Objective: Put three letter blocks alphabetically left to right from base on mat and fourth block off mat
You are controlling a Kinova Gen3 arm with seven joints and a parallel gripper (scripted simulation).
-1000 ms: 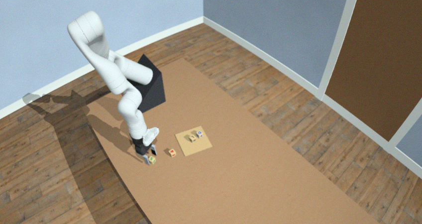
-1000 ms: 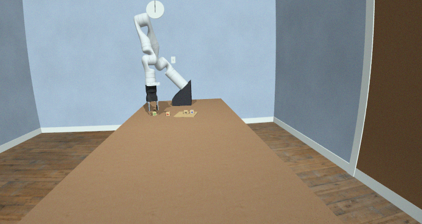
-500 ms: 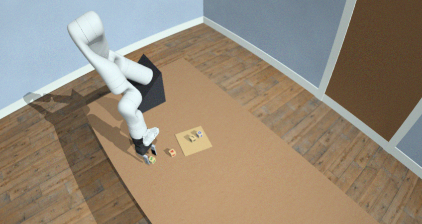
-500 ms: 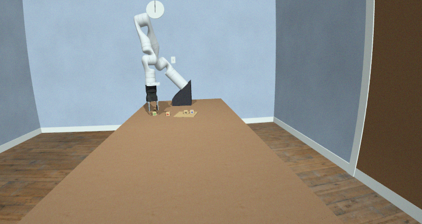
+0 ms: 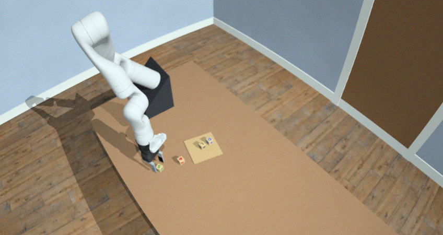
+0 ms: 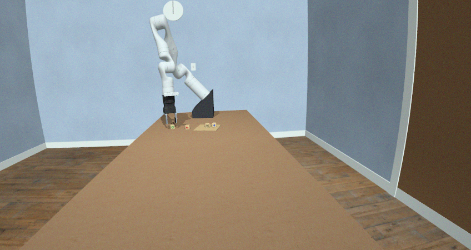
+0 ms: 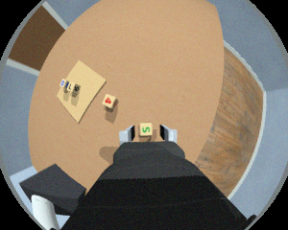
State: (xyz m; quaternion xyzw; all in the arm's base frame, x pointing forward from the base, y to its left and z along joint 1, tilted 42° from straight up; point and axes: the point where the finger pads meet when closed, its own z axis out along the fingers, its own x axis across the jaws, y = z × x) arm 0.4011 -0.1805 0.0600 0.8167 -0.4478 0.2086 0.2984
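Wide-open claw over the green-marked block!

From the top, the claw (image 5: 156, 162) (image 6: 171, 119) (image 7: 147, 130), fully open and gripping nothing, hangs near the green-marked block (image 5: 159, 167) (image 6: 172, 126) (image 7: 146, 129) on the desk (image 5: 248, 183) (image 6: 211, 181) (image 7: 154, 53). Over to the exterior: the block sits just below the fingertips. And the wrist view shows it between the spread fingers, apart from both!

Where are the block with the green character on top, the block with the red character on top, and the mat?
Green-character block (image 5: 159, 167) (image 6: 172, 126) (image 7: 146, 129): top, exterior and wrist views; on its body.
Red-character block (image 5: 181, 160) (image 6: 187, 127) (image 7: 108, 101): same views; on its body.
Mat (image 5: 203, 156) (image 6: 206, 129) (image 7: 88, 83): same views; bare surface.
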